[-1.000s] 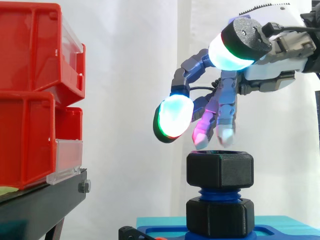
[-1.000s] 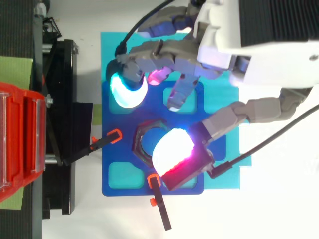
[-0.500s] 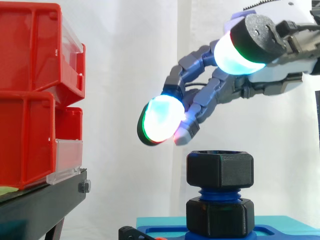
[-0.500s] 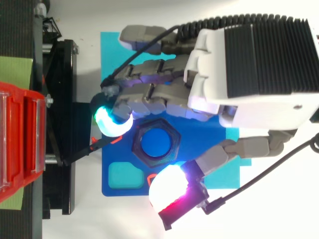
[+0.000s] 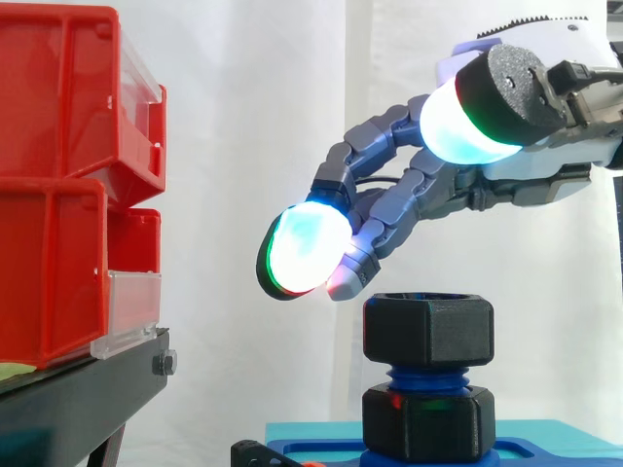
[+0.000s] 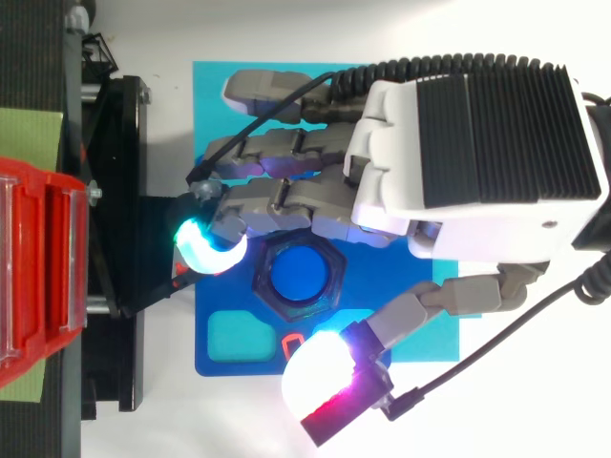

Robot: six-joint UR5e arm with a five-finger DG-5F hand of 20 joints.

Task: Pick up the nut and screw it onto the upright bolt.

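Side view: the robot hand (image 5: 428,185) hangs above a black hex nut (image 5: 428,331), its fingers loosely extended down and to the left, spread and holding nothing. The lowest glowing fingertips (image 5: 297,251) sit just above and to the left of the nut's top edge, clear of it. The nut rests at the top of the upright blue bolt (image 5: 426,377), with a band of thread showing between it and a second black nut (image 5: 426,420) at the base. The bolt rises from a blue fixture plate (image 5: 321,450); red bins (image 5: 58,175) stand on a black stand (image 5: 78,399) at left.

Top view: the hand (image 6: 458,162) reaches in from the right, its straight fingers lying over the far edge of the nut (image 6: 263,283) and its thumb (image 6: 320,367) splayed to the opposite side. The bolt's blue end (image 6: 298,277) shows through the nut's bore. The plate (image 6: 229,303) lies on a cyan mat (image 6: 205,81).
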